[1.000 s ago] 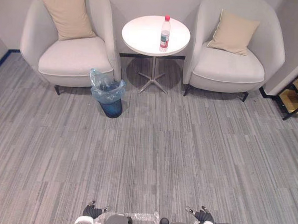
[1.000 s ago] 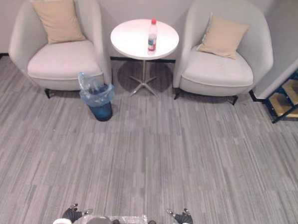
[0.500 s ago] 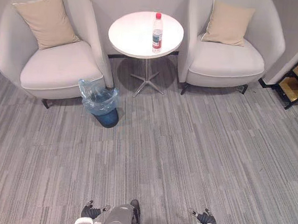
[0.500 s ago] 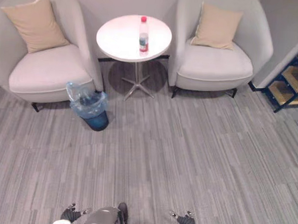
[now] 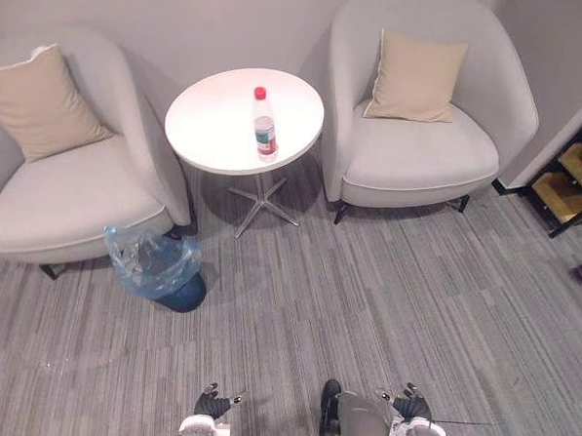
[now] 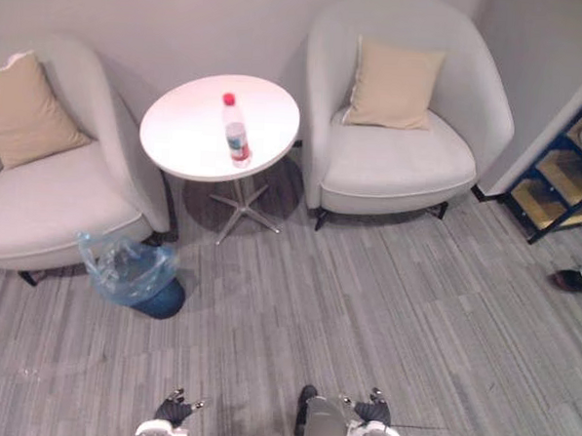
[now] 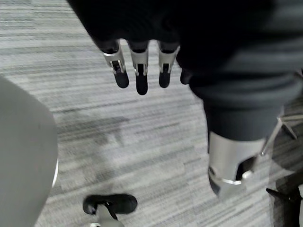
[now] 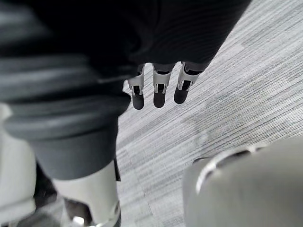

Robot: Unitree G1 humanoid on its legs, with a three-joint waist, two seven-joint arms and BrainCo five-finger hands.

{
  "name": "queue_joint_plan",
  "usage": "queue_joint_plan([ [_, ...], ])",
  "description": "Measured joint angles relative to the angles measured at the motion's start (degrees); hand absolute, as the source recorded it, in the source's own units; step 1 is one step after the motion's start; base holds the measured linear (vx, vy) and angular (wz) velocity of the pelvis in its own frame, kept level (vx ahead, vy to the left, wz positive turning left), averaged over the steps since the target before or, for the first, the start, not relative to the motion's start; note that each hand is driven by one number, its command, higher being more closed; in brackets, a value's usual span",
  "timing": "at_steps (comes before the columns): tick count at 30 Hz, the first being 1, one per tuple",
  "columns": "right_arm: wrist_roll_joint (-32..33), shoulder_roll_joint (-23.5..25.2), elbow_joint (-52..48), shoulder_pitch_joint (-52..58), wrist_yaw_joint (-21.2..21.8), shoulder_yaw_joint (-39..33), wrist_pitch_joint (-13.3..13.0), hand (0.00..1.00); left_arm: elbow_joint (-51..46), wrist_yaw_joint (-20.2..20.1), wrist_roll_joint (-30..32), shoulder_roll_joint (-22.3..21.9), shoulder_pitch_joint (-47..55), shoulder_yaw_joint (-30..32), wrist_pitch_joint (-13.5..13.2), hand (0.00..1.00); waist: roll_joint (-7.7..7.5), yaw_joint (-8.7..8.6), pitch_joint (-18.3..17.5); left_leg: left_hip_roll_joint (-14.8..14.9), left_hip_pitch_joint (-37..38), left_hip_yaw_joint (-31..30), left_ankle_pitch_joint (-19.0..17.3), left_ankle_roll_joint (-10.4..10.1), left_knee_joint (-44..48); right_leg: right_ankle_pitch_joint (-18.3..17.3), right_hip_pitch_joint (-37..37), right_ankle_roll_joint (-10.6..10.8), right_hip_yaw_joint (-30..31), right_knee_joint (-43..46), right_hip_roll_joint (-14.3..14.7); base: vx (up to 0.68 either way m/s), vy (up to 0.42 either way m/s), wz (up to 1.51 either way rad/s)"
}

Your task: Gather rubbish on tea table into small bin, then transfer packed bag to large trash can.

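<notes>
Grey striped carpet (image 5: 385, 282), two pale armchairs with beige cushions, and the round white tea table (image 5: 212, 136) tucked between them. What's changed over the last second is the viewpoint, not the stuff. The whole scene has slid left and tilted and the furniture sits closer, so I read that as the robot walking in and turning a bit, not anything in the room moving. The bottle (image 5: 264, 129) with the red cap is still upright on the table, a little right of centre, and it's the only rubbish I can spot up there. The small bin (image 5: 157, 268) with its blue bag still sits on the floor just beside the chair on the left, near the table's foot but not touching it. Someone's shoe (image 6: 566, 279) now pokes in at the right edge, by the dark shelf (image 5: 576, 184). The left hand (image 7: 138, 71) hangs low at the robot's side, fingers straight and relaxed over bare carpet, holding nothing. Same deal for the right hand (image 8: 160, 90): fingers loose, nothing in them. So task-wise, I'd say this is the approach and nothing's been collected yet. The bottle is well out of reach of either hand, so my guess is it needs more steps toward the table before any reach makes sense.
</notes>
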Motion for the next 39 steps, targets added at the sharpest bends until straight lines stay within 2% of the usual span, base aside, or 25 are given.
queue_joint_plan([
  [1, 0.1, 0.07, 0.01, 0.17, -0.05, 0.58, 0.02, 0.0, -0.45, 0.0, -0.05, -0.11, -0.17, 0.62, -0.02, 0.0, -0.69, 0.14, 0.45, 0.86, -2.48, -0.11, 1.53, 0.19, 5.33, -0.26, 1.27, -0.16, -0.05, -0.89, -0.02, 0.28, -0.162, 0.27],
  [3, 0.37, 0.85, -0.91, 1.21, -0.21, 2.04, -0.08, 0.0, -3.39, -0.08, -0.07, -0.07, 0.03, 1.48, -0.11, 0.0, -1.41, 0.68, 1.27, 5.2, -12.7, 3.07, -1.49, 0.87, 21.87, -2.49, 7.97, -1.1, -1.22, -4.23, 0.7, 0.25, -0.089, 0.2],
  [5, 0.69, 1.31, -0.98, 1.08, -0.58, 1.75, -0.02, 0.0, -4.64, -0.01, -0.09, -0.16, 0.09, 1.47, -0.11, 0.0, -1.68, 1.07, 1.42, 6.47, -17.87, 7.75, -3.76, 2.41, 20.08, -2.97, 12.03, -0.38, -1.74, -7.07, 0.65, 0.3, -0.029, 0.13],
  [7, 0.93, 1.4, -0.72, 1.08, -1.03, 1.77, -0.1, 0.0, -4.99, 0.02, -0.07, -0.17, -0.06, 1.3, -0.9, 0.0, -1.87, 1.77, 1.45, 2.45, -21.17, 9.82, -3.96, 2.82, 3.84, -2.86, 15.2, 1.71, -1.73, -10.42, -0.45, 0.31, 0.064, 0.05],
  [8, 0.91, 1.43, -0.72, 1.07, -1.11, 1.76, -0.09, 0.0, -4.99, 0.03, -0.07, -0.17, -0.1, 1.3, -0.96, 0.0, -1.9, 1.93, 1.5, 1.46, -21.27, 9.75, -3.66, 2.9, 0.47, -2.93, 15.79, 1.87, -1.59, -10.88, -0.72, 0.33, 0.132, -0.04],
  [10, 0.78, 1.48, 0.21, 0.8, -1.33, 1.76, -0.13, 0.0, -4.71, 0.12, -0.07, -0.04, -0.47, 0.69, -1.14, 0.0, -2.18, 3.08, 1.72, -3.99, -20.57, 6.99, 4.61, 2.56, -17.89, -3.31, 17.77, 3.72, -0.65, -12.75, -2.15, 0.37, 0.172, -0.23],
  [11, 0.74, 1.28, 2.12, 0.14, -1.44, 1.91, -0.02, 0.0, -4.39, 0.24, -0.08, 0.32, -0.53, 0.6, -1.21, 0.0, -3.19, 4.21, 1.61, -6.02, -17.88, 6.76, 10.33, 4.47, -22.43, -3.21, 18.84, 5.18, 1.88, -14.58, -2.55, 0.49, 0.192, -0.24],
  [12, 0.33, 2.26, 3.04, -0.66, -1.49, 1.87, -0.05, 0.0, -3.74, 0.2, -0.08, 1.54, -0.6, 0.75, -1.14, 0.0, -4.13, 3.64, 1.33, -7.55, -18.26, 6.61, 9.56, 6.66, -21.29, -3.01, 20.08, 6.02, 2.12, -16.22, -4.03, 0.5, 0.196, -0.15],
  [14, 0.17, 3.14, 3.66, -1.39, -1.41, 1.86, 0.03, 0.0, -3.27, 0.16, -0.09, 2.78, -0.72, 0.85, -1.06, 0.0, -5.39, 3.79, 1.77, -8.01, -19.48, 7.42, 6.28, 7.74, -16.45, -2.76, 21.12, 6.62, 3.56, -16.45, -5.25, 0.4, 0.164, -0.01],
  [17, -1.03, 3.49, 3.47, -1.36, -1.05, 1.86, -0.01, 0.0, -2.24, 0.17, -0.34, 2.51, -0.63, 1.4, -1.03, 0.0, -5.2, 4.46, 1.45, -8.43, -15.82, 8.65, 1.32, 8.19, -16.45, -4.15, 18.28, 8.69, 6.79, -5.38, -6.29, 0.36, 0.193, -0.34],
  [19, -2.31, 3.38, 1.89, -1.34, -0.6, 1.84, 0.05, 0.0, -1.6, 0.07, -0.34, 3.46, -0.4, 0.11, -0.57, 0.0, -5.28, 4.15, 1.38, -9.9, -9.42, 9.61, -1.41, 7.49, -19.66, -4.8, 7.47, 11.82, 8.14, 20.68, -9.07, 0.29, 0.161, -0.28],
  [20, -3.35, 3.16, 1.73, -1.33, -0.58, 1.81, 0.3, 0.0, -0.59, 0.0, -0.31, 4.03, -0.38, -0.93, -0.35, 0.0, -5.61, 3.32, 1.2, -10.68, -6.99, 9.47, -1.32, 7.91, -20.68, -5.86, 5.17, 11.39, 7.5, 26.83, -10.21, 0.26, 0.109, 0.05],
  [22, -4.26, 2.74, 1.7, -0.97, -0.6, 1.86, 0.21, 0.0, 0.29, 0.0, -0.25, 4.41, -0.4, -2.03, -0.07, 0.0, -5.88, 2.71, 0.96, -11.14, -3.3, 9.39, -1.54, 8.08, -22.4, -7.93, 2.85, 9.75, 3.46, 29.02, -11.75, 0.4, 0.072, 0.36],
  [23, -4.3, 2.49, 1.72, -0.54, -0.64, 1.83, 0.25, 0.0, 0.38, 0.09, -0.26, 4.31, -0.35, -2.02, -0.02, 0.0, -5.78, 2.45, 0.91, -10.93, -0.94, 8.08, -1.53, 8.05, -23.21, -9.06, 0.56, 8.55, 0.63, 24.14, -11.61, 0.64, -0.022, 0.68],
  [24, -4.3, 2.15, 1.63, -1.06, -0.55, 1.79, 0.26, 0.0, 0.38, 0.13, -0.25, 3.89, -0.45, -2.07, -0.01, 0.0, -4.98, 2.02, 1.07, -9.71, -0.63, 6.12, -1.64, 7.81, -23.56, -8.66, -1.35, 8.07, 1.02, 14.88, -9.38, 0.45, -0.059, 0.6],
  [25, -4.3, 2.01, 1.64, -1.24, -0.55, 1.78, 0.26, 0.0, 0.38, 0.15, -0.25, 3.73, -0.5, -2.14, -0.02, 0.0, -4.68, 1.9, 1.22, -9.25, -0.54, 5.61, -1.72, 7.68, -23.55, -8.21, -1.71, 7.82, 1.57, 12.53, -8.57, 0.44, -0.162, 0.67],
  [26, -4.29, 1.64, 1.42, -1.57, -0.54, 1.8, 0.15, 0.0, 0.37, 0.16, -0.25, 3.42, -0.5, -2.52, -0.05, 0.0, -3.96, 1.46, 1.66, -7.62, 0.18, 3.99, -2.19, 6.82, -23.53, -4.58, -2.24, 7.49, 3.6, 4.38, -5.63, 0.36, -0.172, 0.57],
  [27, -4.28, 1.92, 1.62, -1.32, -0.55, 1.86, 0.2, 0.0, 0.34, 0.11, -0.26, 3.82, -0.07, -2.61, -0.11, 0.0, -4.25, 1.39, 1.58, -7.67, 1.27, 2.29, -2.67, 5.43, -23.46, 2.84, -1.2, 6.73, 5.25, -4.48, -4.47, 0.45, -0.222, 0.7],
  [28, -4.22, 2.43, 1.72, -0.79, -0.53, 1.85, 0.16, 0.0, 0.38, 0.07, -0.26, 4.34, 0.14, -2.34, -0.09, 0.0, -6.03, 1.35, 0.86, -8.38, 2.24, 0.85, -3.98, 3.71, -23.27, 11.55, -0.7, 5.26, 6.21, -8.31, -4.67, 0.34, -0.184, 0.5],
  [30, -4.36, 1.22, 1.92, -1.4, -0.31, 1.95, 0.2, 0.0, 1.17, -0.09, -0.24, 2.1, -0.21, -1.53, -0.13, 0.0, -2.19, 1.61, 0.52, -5.41, 2.21, -1.22, -4.86, 2.76, -20.82, 9.42, 1.07, 4.2, 3.99, -6.68, -3.11, 0.38, -0.217, 0.42],
  [32, -4.33, 0.43, 2.01, -1.1, -0.28, 1.82, 0.25, 0.0, 1.1, -0.43, -0.17, 0.74, -0.52, -1.34, -0.37, 0.0, -0.95, 1.31, 0.63, -4.03, 1.73, -2.94, -4.89, 2.7, -17.33, 6.6, 3.63, 3.81, 1.52, -7.02, -2.71, 0.32, -0.213, 0.49],
  [34, -4.25, 0.29, 1.98, -0.91, -0.31, 2.01, 0.32, 0.0, 0.41, -1.01, -0.17, 0.32, -0.92, -1.32, -0.36, 0.0, -0.52, 1.06, 0.71, -2.62, -1.98, -2.8, -4.52, 2.08, -7.37, 4.41, 6.78, 3.15, -0.66, -7.33, -2.3, 0.23, -0.167, 0.63],
  [35, -4.24, 0.5, 1.97, -0.63, -0.3, 2.41, 0.55, 0.0, 0.02, -1.03, -0.16, 0.45, -1.1, -1.23, -0.44, 0.0, -1.6, 1.31, 1.3, -1.8, -5.5, -2.29, -2.38, -0.28, 0.85, 3.49, 8.92, 2.65, -1.76, -8.08, -2.39, 0.2, -0.128, 0.49],
  [37, -4.12, 0.81, 1.97, -0.31, -0.33, 2.53, 0.68, 0.0, -0.85, -1.06, -0.15, 0.92, -1.15, -1.47, -0.74, 0.0, -2.12, 1.99, 1.46, 0.31, -7.54, 0.97, -5.12, 0.58, 3.81, 3.02, 11.29, 2.21, -2.5, -9.42, -2.8, 0.16, -0.079, 0.23],
  [39, -4.05, 0.83, 2.0, -0.19, -0.39, 2.2, 0.73, 0.0, -0.94, -1.12, -0.03, 0.58, -1.85, -2.31, -0.77, 0.0, -2.3, 2.06, 1.52, 0.04, -10.31, 3.61, -6.46, 1.09, -2.17, 2.64, 12.27, 2.87, -3.2, -9.98, -3.9, 0.15, -0.007, 0.18],
])
